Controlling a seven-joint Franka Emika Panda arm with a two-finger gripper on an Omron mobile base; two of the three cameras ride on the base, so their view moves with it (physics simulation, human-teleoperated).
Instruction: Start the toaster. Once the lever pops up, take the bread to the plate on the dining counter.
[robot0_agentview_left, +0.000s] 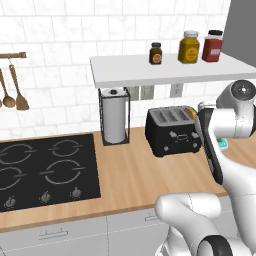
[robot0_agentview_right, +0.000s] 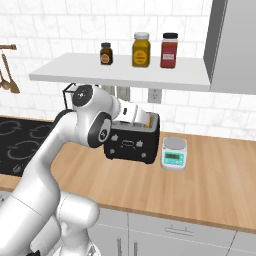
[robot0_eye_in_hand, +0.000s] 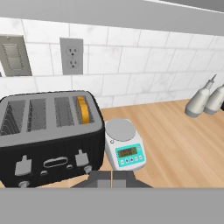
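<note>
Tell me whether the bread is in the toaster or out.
In: the bread stands in the rightmost slot of the toaster.

toaster (robot0_eye_in_hand: 48, 144): matt black, ribbed | counter (robot0_agentview_left: 135, 175): smooth light wood | wall (robot0_agentview_left: 60, 30): glossy white tile

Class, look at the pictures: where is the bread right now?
The bread stands in the rightmost slot of the toaster in the hand view, on the side nearest the small kitchen scale, below the wall outlet.
</note>
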